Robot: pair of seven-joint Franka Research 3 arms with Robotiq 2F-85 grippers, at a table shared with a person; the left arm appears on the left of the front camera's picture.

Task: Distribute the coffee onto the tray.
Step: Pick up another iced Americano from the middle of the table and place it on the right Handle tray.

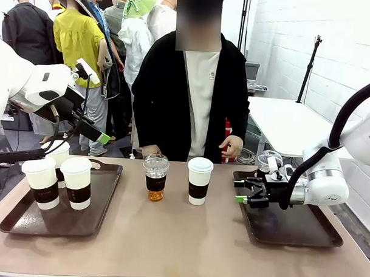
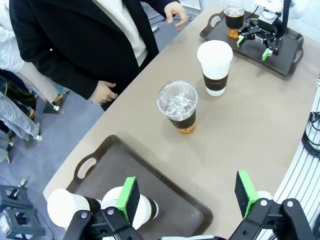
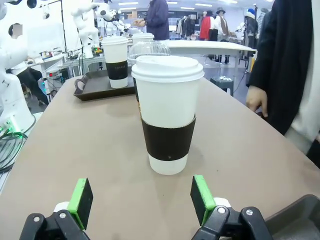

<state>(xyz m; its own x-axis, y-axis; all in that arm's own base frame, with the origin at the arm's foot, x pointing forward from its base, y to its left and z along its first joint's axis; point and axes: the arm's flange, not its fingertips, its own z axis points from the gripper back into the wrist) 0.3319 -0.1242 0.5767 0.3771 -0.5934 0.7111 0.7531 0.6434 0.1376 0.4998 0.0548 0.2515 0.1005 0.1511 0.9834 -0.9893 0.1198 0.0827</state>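
Standing just ahead of the wide-open, empty right jaws, a paper cup [image 3: 167,120] partly hides the amber dome-lidded cup [image 1: 155,177]; left jaws gape empty over a tray [image 2: 165,185] holding three cups [image 1: 77,182].

No wording can be read. The dark brown sleeves [image 2: 215,79] on the white paper cups [image 2: 215,54] carry a small pale mark, too tiny to make out.
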